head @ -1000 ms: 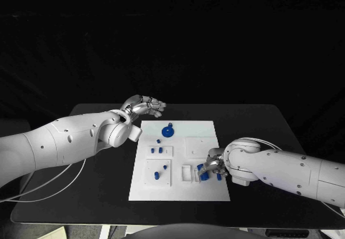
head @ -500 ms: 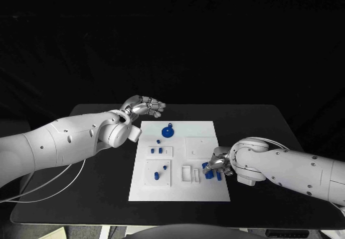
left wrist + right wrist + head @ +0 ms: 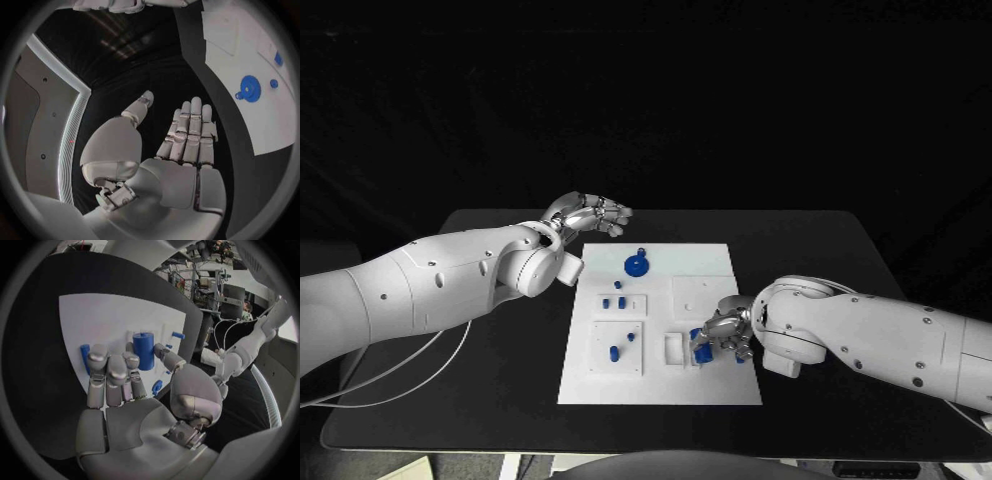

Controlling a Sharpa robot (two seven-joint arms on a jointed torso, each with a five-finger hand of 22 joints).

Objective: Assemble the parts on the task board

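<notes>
Since the earlier frames, the right hand [image 3: 727,332] has been drawn back a little toward the middle of the task board [image 3: 661,385] after a short swing outward, while the left hand [image 3: 589,212] is unchanged, raised above the bench [image 3: 819,240] beyond the board's far left corner.

The right hand is seen low over the board at about four o'clock from its centre. In the right wrist view its fingers [image 3: 109,372] are curled side by side and its thumb is set apart, with a blue cylinder [image 3: 143,351] held between the thumb and index fingertips. The left hand is held open, fingers straight and together, thumb apart, nothing in it.

The step in hand is judged to be the seating or grasping of that cylinder. It would be done well if the cylinder were kept upright and the neighbouring small pieces left undisturbed.

A blue disc [image 3: 636,265] lies at twelve o'clock on the board. Two raised white plates at the left carry small blue pegs [image 3: 616,351]; how deeply they are seated cannot be judged.
</notes>
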